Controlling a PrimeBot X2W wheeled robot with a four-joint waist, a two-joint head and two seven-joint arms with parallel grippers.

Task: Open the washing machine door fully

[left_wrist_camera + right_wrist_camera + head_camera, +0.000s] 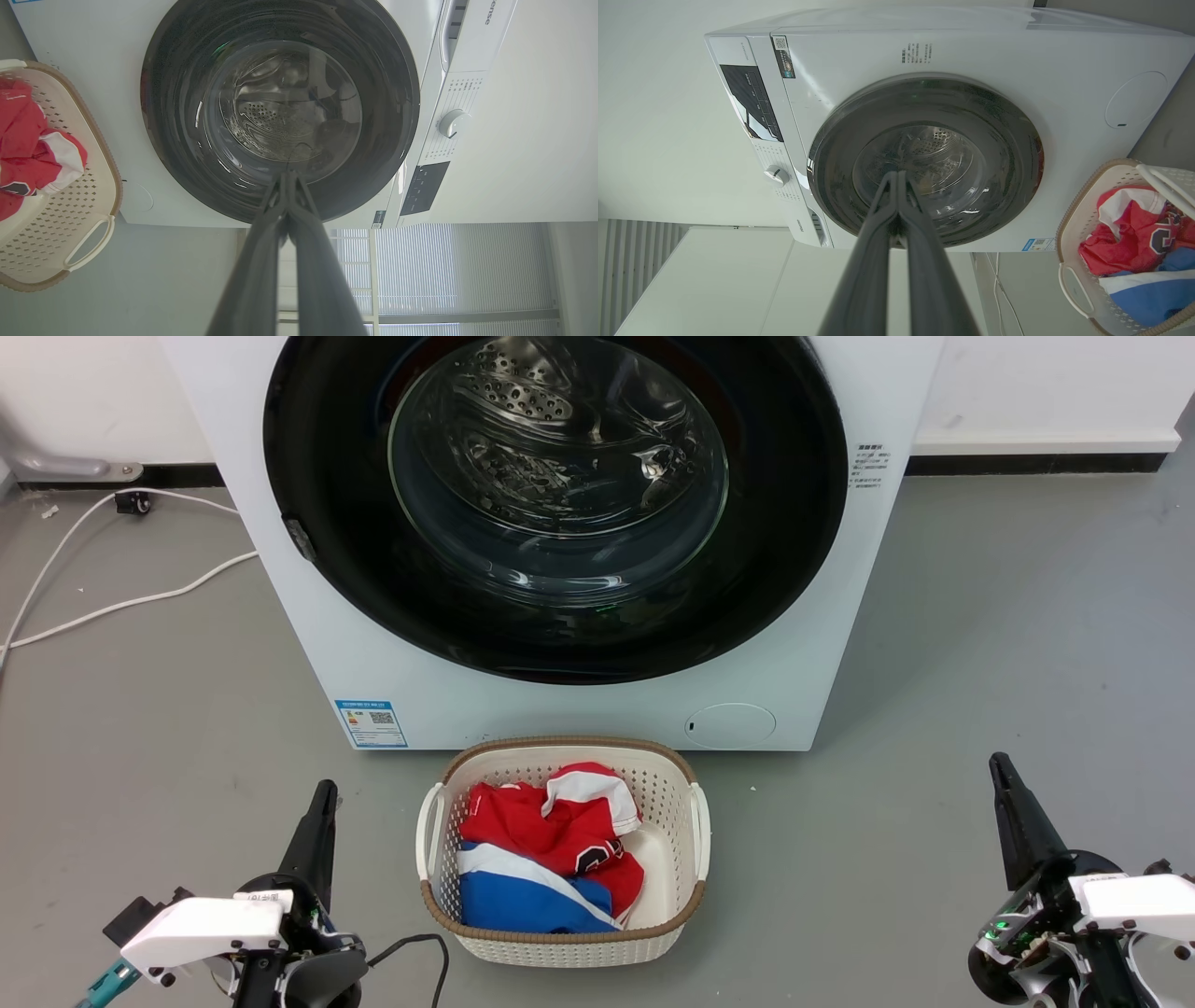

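Found left gripper (324,795) clenched, tip to tip, grasping nothing; parked low at near left above the floor (934,663), pointing toward the white washer (560,709). Same for right gripper (1001,767) at near right: clenched, empty, aimed the same way. Judged both as held at rest, well apart from the machine, leaving the middle open.

Between them, noted a woven-rim laundry basket (560,745) on the floor, just in front of the washer's base, holding a red-and-white jersey (546,826) over a blue-and-white garment (518,896). Probably set there so the clothes go straight in once the drum can be reached. Sits under the door's likely swing, but looks low enough not to block it.

Farther out, located the washing machine door (560,504): glossy black ring around a bulging glass bowl, spanning nearly the whole washer front, lying flush. Shut, by judgement. Through the glass, made out the perforated steel drum (504,392). Spotted a small grey catch (300,539) on the door's left rim; likely the pull point, with the hinge then on the right, though cannot confirm. Counted nothing of the task as done yet. Expect the left gripper to suit that rim best.

At far left, logged a white cable (121,604) loose on the floor, well apart from both grippers.
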